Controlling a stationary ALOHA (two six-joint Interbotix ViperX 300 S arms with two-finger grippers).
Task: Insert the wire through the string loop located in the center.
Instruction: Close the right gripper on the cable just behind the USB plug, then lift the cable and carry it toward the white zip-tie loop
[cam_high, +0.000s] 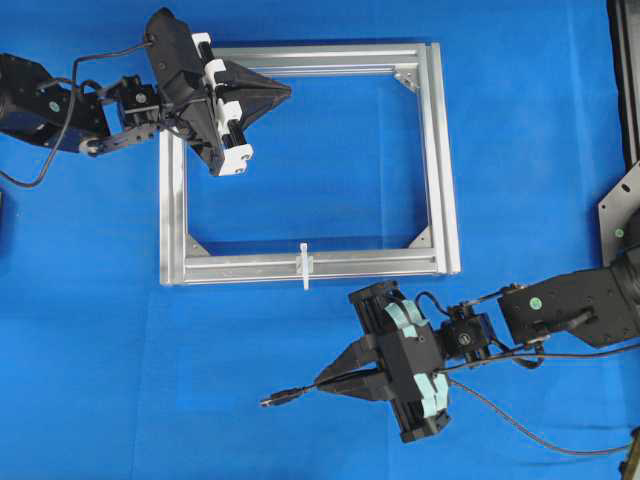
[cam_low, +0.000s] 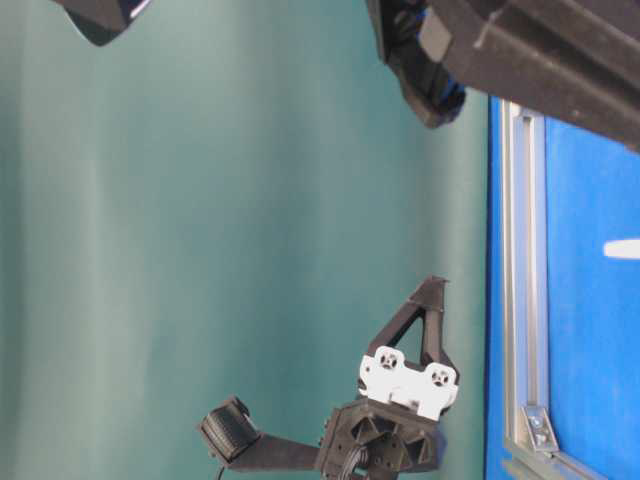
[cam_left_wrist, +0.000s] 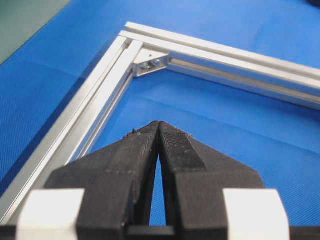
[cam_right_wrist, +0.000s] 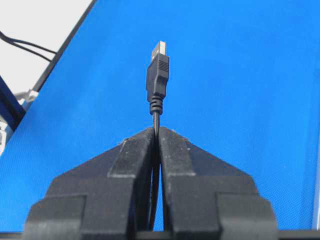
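the right gripper (cam_high: 325, 382) sits at about five o'clock on the blue mat (cam_high: 520, 150), its fingers (cam_right_wrist: 140, 155) pressed together on the wire (cam_high: 300, 391) a little behind the plug (cam_right_wrist: 158, 75). the plug sticks out past the fingertips toward nine o'clock, its metal tip bare. the rest of the wire trails off toward four o'clock. the string loop (cam_high: 304, 265) stands on the near bar of the silver frame (cam_high: 440, 170), at roughly twelve o'clock from the plug and well apart from it. the left gripper (cam_high: 285, 92) hangs over the frame's corner at ten o'clock, fingers together, holding nothing.
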